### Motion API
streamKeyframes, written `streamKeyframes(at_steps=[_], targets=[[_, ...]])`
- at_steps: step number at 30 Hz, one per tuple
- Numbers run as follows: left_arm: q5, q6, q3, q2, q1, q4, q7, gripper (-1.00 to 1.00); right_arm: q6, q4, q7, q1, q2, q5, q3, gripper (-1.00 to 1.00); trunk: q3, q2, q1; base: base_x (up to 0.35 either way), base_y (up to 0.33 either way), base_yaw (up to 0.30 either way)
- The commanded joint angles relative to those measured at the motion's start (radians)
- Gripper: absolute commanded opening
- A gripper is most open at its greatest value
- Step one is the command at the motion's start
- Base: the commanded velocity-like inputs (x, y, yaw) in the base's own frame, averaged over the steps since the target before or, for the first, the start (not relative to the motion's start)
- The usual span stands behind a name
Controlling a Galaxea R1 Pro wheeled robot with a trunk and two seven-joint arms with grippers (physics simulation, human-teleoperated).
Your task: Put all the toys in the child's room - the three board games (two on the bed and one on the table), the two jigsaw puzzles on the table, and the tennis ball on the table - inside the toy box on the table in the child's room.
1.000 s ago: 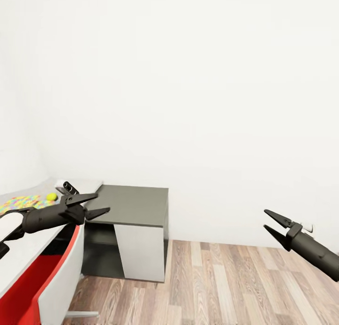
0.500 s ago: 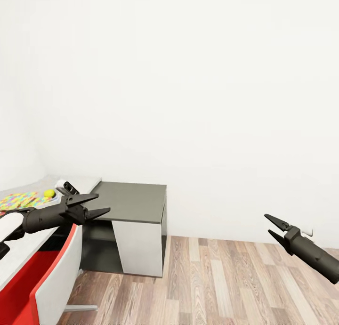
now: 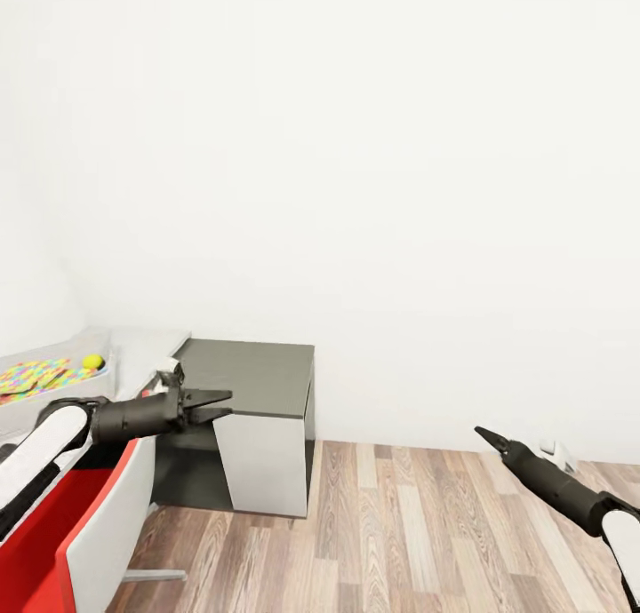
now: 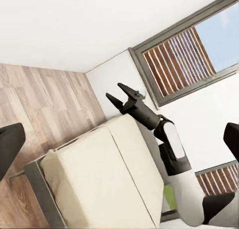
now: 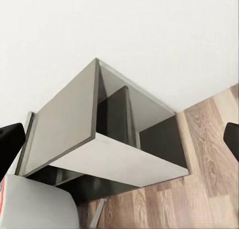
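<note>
At the far left stands the toy box [image 3: 100,364], a pale grey tub on the table [image 3: 147,348]. A jigsaw puzzle's bright pattern [image 3: 36,375] and the yellow-green tennis ball [image 3: 92,362] show just behind its near wall, apparently inside it. The board games are out of view. My left gripper [image 3: 222,400] hangs open and empty past the table's end, in front of a dark cabinet. My right gripper [image 3: 484,433] hovers over the floor at the right, seen edge-on. From the left wrist camera its two fingers [image 4: 122,92] stand apart, open and empty.
A dark grey cabinet [image 3: 249,378] with a white side panel stands against the white wall beside the table. A red-and-white chair [image 3: 89,524] is tucked under the table at lower left. Wood-plank floor [image 3: 400,533] stretches to the right. A cream mattress [image 4: 99,179] and a slatted window [image 4: 184,55] appear behind.
My left gripper has reached rightwards and a little lower, to the cabinet's front. My right arm has sunk, drifted left and rolled edge-on. The view shifted slightly, showing more of the toy box.
</note>
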Motion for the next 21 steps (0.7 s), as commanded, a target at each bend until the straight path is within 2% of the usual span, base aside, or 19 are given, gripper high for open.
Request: streamKeyframes(at_steps=[1, 2, 3, 6, 10, 11, 13, 15, 18, 19, 20, 21], targets=[[-0.011, 0.001, -0.002, -0.010, -0.003, 0.001, 0.007, 1.00, 0.005, 0.004, 0.004, -0.002, 0.000, 0.004, -0.001, 1.00, -0.002, -0.003, 0.001, 0.000, 0.000, 0.000], [-0.031, 0.001, -0.003, -0.044, -0.006, 0.001, 0.059, 1.00, 0.003, 0.017, 0.004, -0.005, 0.000, 0.009, 0.000, 1.00, -0.002, -0.003, 0.001, 0.000, 0.000, 0.000], [-0.035, 0.001, -0.003, -0.054, -0.007, 0.001, 0.078, 1.00, 0.002, 0.021, 0.004, -0.006, 0.000, 0.010, 0.000, 1.00, -0.002, -0.003, 0.001, 0.000, 0.000, 0.000], [-0.048, 0.006, -0.003, -0.116, -0.008, 0.001, 0.217, 1.00, 0.002, 0.032, 0.003, -0.008, -0.002, 0.013, 0.001, 1.00, -0.002, -0.003, 0.001, 0.000, 0.000, 0.000], [-0.052, 0.007, -0.004, -0.168, -0.009, 0.001, 0.372, 1.00, 0.000, 0.045, 0.002, -0.008, -0.002, 0.014, 0.001, 1.00, -0.003, -0.003, 0.001, 0.000, 0.000, 0.000], [-0.052, 0.006, -0.005, -0.177, -0.009, 0.001, 0.391, 1.00, 0.000, 0.047, 0.002, -0.008, -0.002, 0.014, 0.001, 1.00, -0.003, -0.003, 0.001, 0.000, 0.000, 0.000], [-0.054, 0.005, -0.008, -0.211, -0.009, 0.003, 0.448, 1.00, -0.001, 0.054, 0.002, -0.009, -0.001, 0.015, 0.002, 1.00, -0.003, -0.003, 0.001, 0.000, 0.000, 0.000], [-0.067, 0.007, -0.008, -0.251, -0.009, 0.014, 0.535, 1.00, -0.014, 0.060, 0.002, -0.010, 0.000, 0.014, 0.003, 1.00, -0.003, -0.003, 0.001, 0.000, 0.000, 0.000], [-0.097, 0.002, -0.009, -0.281, -0.010, 0.066, 0.645, 1.00, -0.040, 0.099, 0.001, -0.016, 0.000, 0.013, 0.017, 1.00, -0.003, -0.003, 0.001, 0.000, 0.000, 0.000], [-0.102, 0.002, -0.009, -0.289, -0.010, 0.084, 0.663, 1.00, -0.044, 0.115, 0.001, -0.021, -0.001, 0.013, 0.022, 1.00, -0.003, -0.003, 0.001, 0.000, 0.000, 0.000], [-0.114, 0.002, -0.009, -0.320, -0.011, 0.151, 0.706, 1.00, -0.050, 0.178, 0.002, -0.041, -0.006, 0.013, 0.032, 1.00, -0.003, -0.003, 0.001, 0.000, 0.000, 0.000], [-0.117, 0.002, -0.008, -0.329, -0.011, 0.172, 0.717, 1.00, -0.052, 0.202, 0.002, -0.047, -0.007, 0.012, 0.034, 1.00, -0.003, -0.003, 0.001, 0.000, 0.000, 0.000]])
